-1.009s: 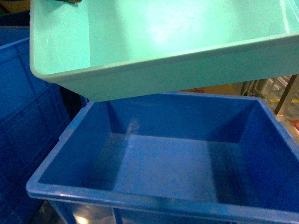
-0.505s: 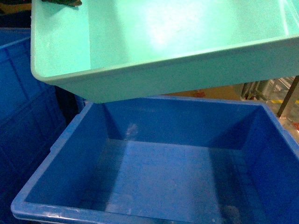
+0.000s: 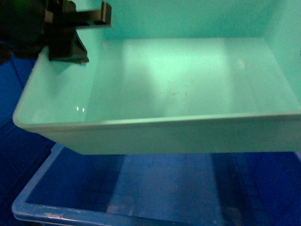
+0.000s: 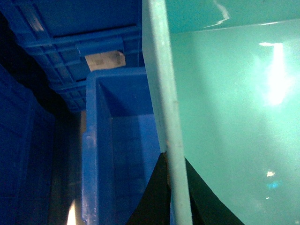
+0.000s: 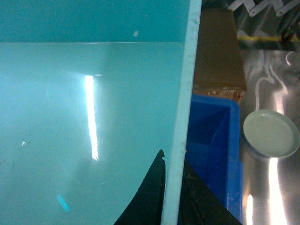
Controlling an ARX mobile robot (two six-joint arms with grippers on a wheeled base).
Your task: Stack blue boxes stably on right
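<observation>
The tub [image 3: 160, 136] hangs above the crate [image 3: 61, 207].

A shiny metal surface [image 5: 276, 187] carries a pale round dish [image 5: 271, 132].

Tub [image 3: 188, 84] fills the upper frame of the head view: pale turquoise, glossy, plain inside and out, with white glare streaks on its floor in both wrist views; the gripper [image 3: 70, 33] at upper left is black. Crate [image 3: 141, 188] along the bottom edge is saturated blue with a lighter blue rim, and at upper left of the left wrist view more dark-blue ribbed crates [image 4: 70, 47] carry a small off-white label [image 4: 105, 60]. Upper right of the right wrist view: brown cardboard box [image 5: 218, 51], pale grey-green round dish [image 5: 271, 132], shiny silver surface [image 5: 276, 197].
</observation>
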